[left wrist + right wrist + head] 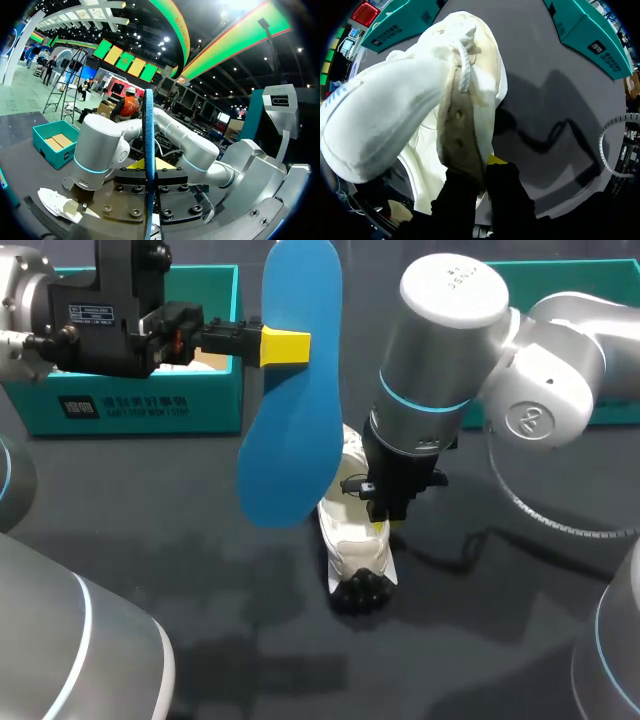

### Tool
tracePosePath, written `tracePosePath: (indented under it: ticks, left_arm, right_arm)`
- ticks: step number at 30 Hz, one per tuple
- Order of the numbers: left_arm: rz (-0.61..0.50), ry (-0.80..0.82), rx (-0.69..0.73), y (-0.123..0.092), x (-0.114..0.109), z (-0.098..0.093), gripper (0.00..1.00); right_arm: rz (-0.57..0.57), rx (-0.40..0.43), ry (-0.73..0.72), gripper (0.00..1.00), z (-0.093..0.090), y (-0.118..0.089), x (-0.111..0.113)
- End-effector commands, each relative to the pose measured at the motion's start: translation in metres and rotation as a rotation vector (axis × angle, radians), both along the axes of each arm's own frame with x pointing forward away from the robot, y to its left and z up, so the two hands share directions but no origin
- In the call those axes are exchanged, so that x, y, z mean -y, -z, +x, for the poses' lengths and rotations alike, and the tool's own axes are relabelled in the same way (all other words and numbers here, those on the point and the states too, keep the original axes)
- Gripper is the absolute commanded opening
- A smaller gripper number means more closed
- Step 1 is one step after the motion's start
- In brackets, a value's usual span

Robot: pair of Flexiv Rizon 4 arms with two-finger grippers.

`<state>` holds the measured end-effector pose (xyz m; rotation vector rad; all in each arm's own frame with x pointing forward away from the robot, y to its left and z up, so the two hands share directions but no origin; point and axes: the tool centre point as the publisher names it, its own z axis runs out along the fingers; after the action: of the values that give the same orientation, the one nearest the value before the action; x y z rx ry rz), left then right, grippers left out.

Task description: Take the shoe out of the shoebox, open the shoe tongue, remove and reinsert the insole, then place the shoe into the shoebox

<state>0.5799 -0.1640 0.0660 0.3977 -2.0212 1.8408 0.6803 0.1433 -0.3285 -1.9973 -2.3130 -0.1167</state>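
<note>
Shoe point(348, 550) on the table point(150, 570), insole point(295, 400) out of it.
Our right gripper point(385, 523) clamps the shoe's lace edge; our left gripper point(285, 345) pinches the blue insole, upright, above and just beside the shoe; the teal shoebox point(130, 410) stands behind the shoe.

Head camera high behind, downward on the table point(150, 570) — wrist cameras nearer, shoe point(350, 545) common to all.
</note>
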Motion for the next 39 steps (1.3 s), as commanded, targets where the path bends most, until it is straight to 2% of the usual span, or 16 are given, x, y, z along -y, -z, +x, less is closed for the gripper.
tracePosePath:
  ticks: [1,8,22,39]
  left_arm:
    - [0.001,0.001,0.0,0.001,0.001,0.0,0.0]
    - [0.001,0.001,0.0,0.001,0.001,0.0,0.0]
    - [0.001,0.001,0.0,0.001,0.001,0.0,0.0]
    - [0.001,0.001,0.0,0.001,0.001,0.0,0.0]
  right_arm:
    - [0.033,0.017,-0.01,0.0,-0.003,0.01,0.003]
    - [0.046,-0.002,-0.002,0.0,-0.003,0.021,0.005]
    - [0.077,-0.034,-0.019,0.0,0.013,0.049,0.007]
    - [0.11,-0.058,-0.001,0.0,0.014,0.068,0.007]
